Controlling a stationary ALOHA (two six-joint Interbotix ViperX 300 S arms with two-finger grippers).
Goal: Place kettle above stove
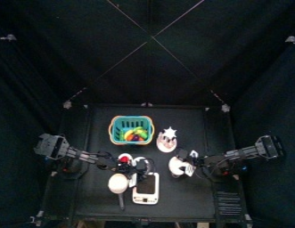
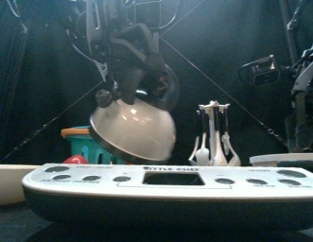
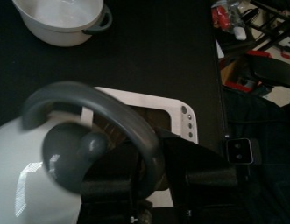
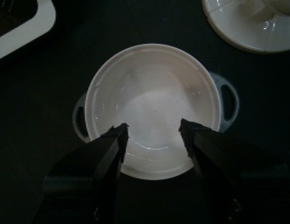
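Left pincer (image 2: 125, 59): I see it clamped on the dark arched handle of the kettle (image 2: 136, 129), carrying it in the air.
Kettle: silvery white, tilted in the front view, hanging clear above the stove (image 2: 159, 194); from the left wrist its handle (image 3: 106, 118) arcs over the body, with the stove's white slab (image 3: 159, 118) showing past it.
Stove: a flat white slab with rounded corners and dark marks along its top edge, lying at the front of the tabletop (image 1: 90, 134); from above it sits at (image 1: 144, 188), just beside a beige oval (image 1: 118, 183).
Right pincer (image 4: 153, 131): jaws spread apart with nothing between them, hovering over a white two-handled pot (image 4: 153, 105); from above I find the arm at the tabletop's right side (image 1: 197, 164).
Green basket (image 1: 132, 130): toward the back of the tabletop, with colourful pieces inside.
Utensil stand (image 2: 212, 137): upright behind the stove, to the right of the kettle in the front view.
Utensil stand's round white base (image 4: 255, 22): near the pot, only partly in my right wrist view.
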